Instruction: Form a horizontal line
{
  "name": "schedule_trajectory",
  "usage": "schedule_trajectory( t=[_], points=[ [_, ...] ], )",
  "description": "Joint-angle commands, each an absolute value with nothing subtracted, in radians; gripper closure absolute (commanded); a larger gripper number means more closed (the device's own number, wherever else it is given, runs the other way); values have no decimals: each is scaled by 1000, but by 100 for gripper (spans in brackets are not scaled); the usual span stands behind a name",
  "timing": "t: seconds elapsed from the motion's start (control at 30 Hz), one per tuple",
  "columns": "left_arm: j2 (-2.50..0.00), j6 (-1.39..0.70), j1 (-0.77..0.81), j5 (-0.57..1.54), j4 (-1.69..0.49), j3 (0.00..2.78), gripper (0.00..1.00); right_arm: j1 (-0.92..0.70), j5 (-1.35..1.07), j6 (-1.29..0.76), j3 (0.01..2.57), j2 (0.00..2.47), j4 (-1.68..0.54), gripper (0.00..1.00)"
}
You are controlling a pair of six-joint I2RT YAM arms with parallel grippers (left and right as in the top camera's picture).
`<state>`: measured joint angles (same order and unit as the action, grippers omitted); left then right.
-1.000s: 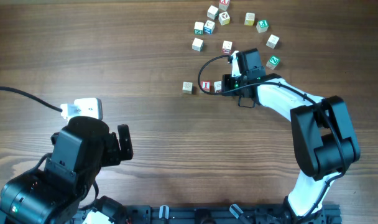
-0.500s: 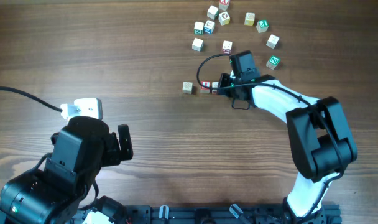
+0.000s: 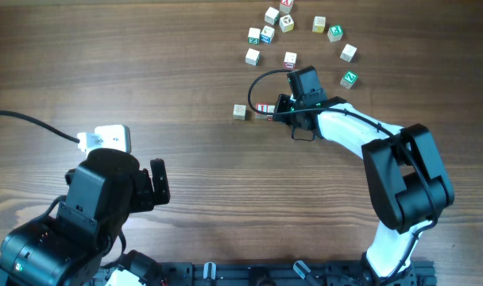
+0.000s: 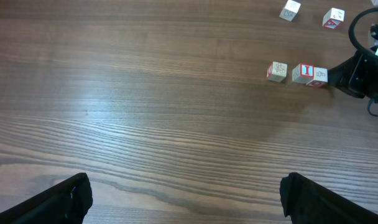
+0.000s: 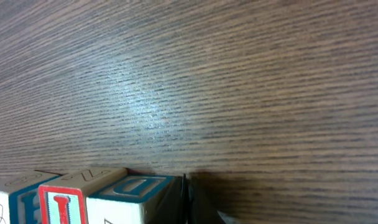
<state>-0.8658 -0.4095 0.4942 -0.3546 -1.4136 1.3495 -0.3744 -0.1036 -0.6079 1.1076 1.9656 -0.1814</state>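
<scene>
Three small pale cubes lie in a row left of my right gripper. The green-marked cube (image 3: 240, 112) stands a little apart on the left. The red "I" cube (image 3: 263, 108) touches the red-marked cube (image 3: 273, 111). All three show in the left wrist view: green-marked cube (image 4: 276, 71), "I" cube (image 4: 303, 73), red-marked cube (image 4: 318, 76). My right gripper (image 3: 282, 108) is shut, with its tips against the red-marked cube's right side (image 5: 130, 193). My left gripper (image 4: 184, 190) is open and empty, far at the lower left (image 3: 158, 184).
Several loose letter cubes (image 3: 289, 59) are scattered at the back, above the right arm. The left gripper's white wrist camera with a black cable is at the left. The right gripper's black cable (image 3: 261, 83) loops over the row.
My right gripper has moved left and pushed the red-marked cube against the "I" cube, and both have slid towards the green-marked cube. The left arm has not moved.
</scene>
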Motion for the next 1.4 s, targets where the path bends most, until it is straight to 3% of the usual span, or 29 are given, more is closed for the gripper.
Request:
schedule_trajectory(
  t=[0.0,0.43,0.7,1.37],
  points=[
    [-864,-426,490,-364,-1411,1348,0,-379,-99,-553,1097,1988,-168,95],
    [-864,-426,490,-364,-1411,1348,0,-384,-144,-498,1097,1988,-139,95],
    [-864,-426,490,-364,-1411,1348,0,-387,-98,-679,1097,1990,-186,96],
    [-864,-426,490,-364,-1411,1348,0,-433,-34,-757,1097,1990,-175,95]
  ],
)
